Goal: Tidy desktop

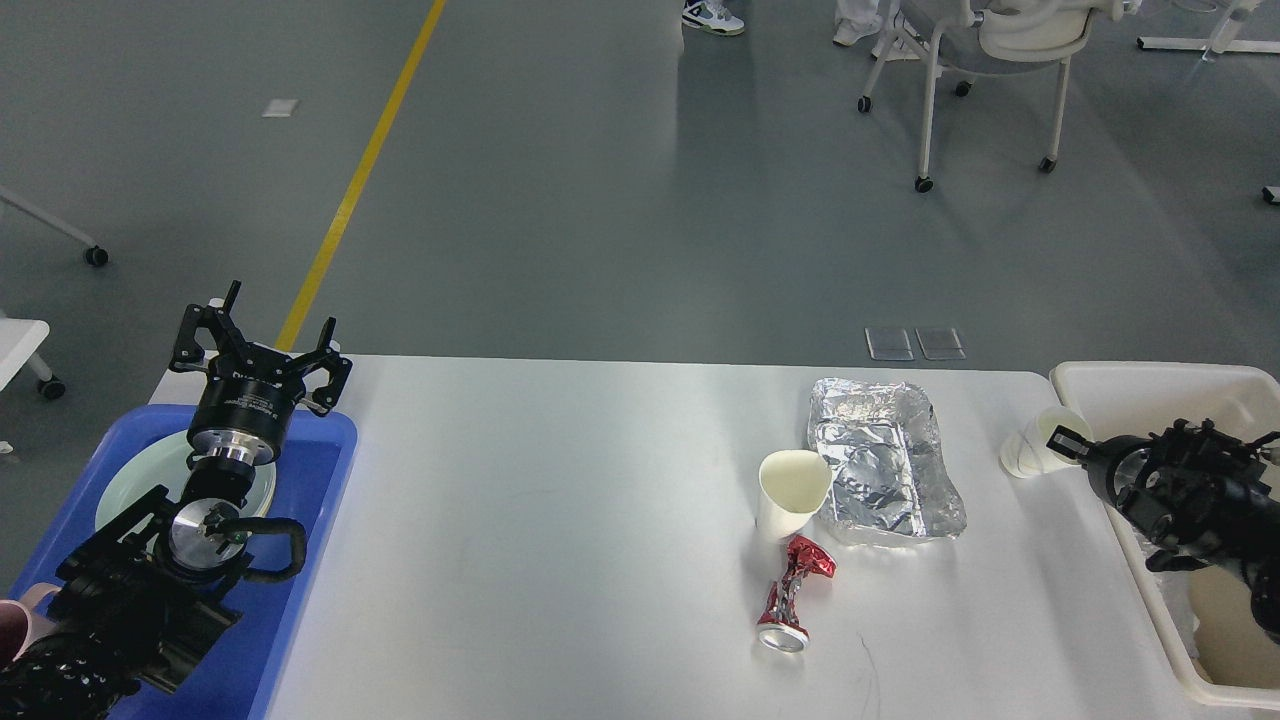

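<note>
The white desktop (pixel 560 520) carries an upright paper cup (pixel 793 493), a crumpled foil tray (pixel 885 475) and a crushed red can (pixel 793 592). A second, smaller paper cup (pixel 1028 452) leans over at the right edge, its mouth facing my right gripper (pixel 1066 440). One dark finger of that gripper touches the cup's rim; the other finger cannot be made out. My left gripper (pixel 258 340) hovers open over the far end of the blue tray (pixel 310 560), holding nothing.
A pale green plate (pixel 130 490) lies in the blue tray. A cream bin (pixel 1150 385) stands off the right end of the desktop, under my right arm. A pink mug (pixel 15 620) shows at the lower left corner. Chairs stand on the floor beyond.
</note>
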Tool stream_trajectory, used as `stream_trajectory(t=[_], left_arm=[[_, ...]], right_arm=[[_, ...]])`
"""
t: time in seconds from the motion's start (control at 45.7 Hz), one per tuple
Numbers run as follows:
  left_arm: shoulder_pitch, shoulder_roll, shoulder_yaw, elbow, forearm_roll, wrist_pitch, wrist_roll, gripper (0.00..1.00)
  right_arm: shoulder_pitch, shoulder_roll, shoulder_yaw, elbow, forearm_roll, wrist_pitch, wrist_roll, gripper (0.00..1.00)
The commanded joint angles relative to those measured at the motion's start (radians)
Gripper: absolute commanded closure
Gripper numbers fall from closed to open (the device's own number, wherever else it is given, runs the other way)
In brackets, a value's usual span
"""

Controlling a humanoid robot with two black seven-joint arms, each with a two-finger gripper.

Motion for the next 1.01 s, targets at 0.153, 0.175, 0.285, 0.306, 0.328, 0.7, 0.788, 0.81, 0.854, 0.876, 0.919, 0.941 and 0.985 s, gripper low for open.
stream_trajectory(t=[0.153, 0.175, 0.285, 0.306, 0.328, 0.7, 0.788, 0.81, 0.854, 0.876, 0.919, 0.941, 0.985], left_arm=[[0.000, 0.000, 0.000, -0.001, 0.001, 0.000, 0.000, 0.02], [0.000, 0.000, 0.000, 0.001, 0.001, 0.000, 0.000, 0.02], [0.000, 0.000, 0.000, 0.001, 0.001, 0.000, 0.000, 0.02], [0.000, 0.000, 0.000, 0.001, 0.001, 0.000, 0.000, 0.02], [0.000, 0.000, 0.000, 0.001, -0.001, 0.000, 0.000, 0.02], [0.000, 0.000, 0.000, 0.001, 0.001, 0.000, 0.000, 0.02], [0.000, 0.000, 0.000, 0.001, 0.001, 0.000, 0.000, 0.02], [0.000, 0.000, 0.000, 0.001, 0.001, 0.000, 0.000, 0.02], [0.000, 0.000, 0.000, 0.001, 0.001, 0.000, 0.000, 0.02], [0.000, 0.000, 0.000, 0.001, -0.001, 0.000, 0.000, 0.02], [0.000, 0.000, 0.000, 0.001, 0.001, 0.000, -0.001, 0.02], [0.000, 0.000, 0.000, -0.001, 0.001, 0.000, 0.000, 0.02], [0.000, 0.000, 0.000, -0.001, 0.001, 0.000, 0.000, 0.02]], right_arm=[[0.057, -0.008, 0.000, 0.016, -0.001, 0.005, 0.012, 1.00], [0.069, -0.009, 0.000, 0.018, -0.002, 0.008, 0.012, 1.00], [0.141, -0.046, -0.011, 0.064, -0.013, 0.022, 0.017, 1.00], [0.163, -0.061, -0.012, 0.085, -0.016, 0.023, 0.020, 1.00], [0.186, -0.078, -0.014, 0.111, -0.018, 0.023, 0.023, 1.00], [0.913, -0.215, -0.216, 0.774, -0.136, 0.313, 0.104, 1.00], [1.069, -0.210, -0.218, 0.914, -0.136, 0.430, 0.123, 1.00], [1.103, -0.210, -0.216, 0.952, -0.136, 0.443, 0.123, 1.00], [1.166, -0.207, -0.215, 1.032, -0.136, 0.451, 0.123, 1.00], [1.192, -0.204, -0.213, 1.065, -0.136, 0.451, 0.123, 1.00], [1.232, -0.198, -0.213, 1.118, -0.136, 0.451, 0.121, 1.00], [1.246, -0.193, -0.213, 1.135, -0.136, 0.451, 0.121, 1.00], [1.254, -0.189, -0.212, 1.142, -0.136, 0.450, 0.121, 1.00]])
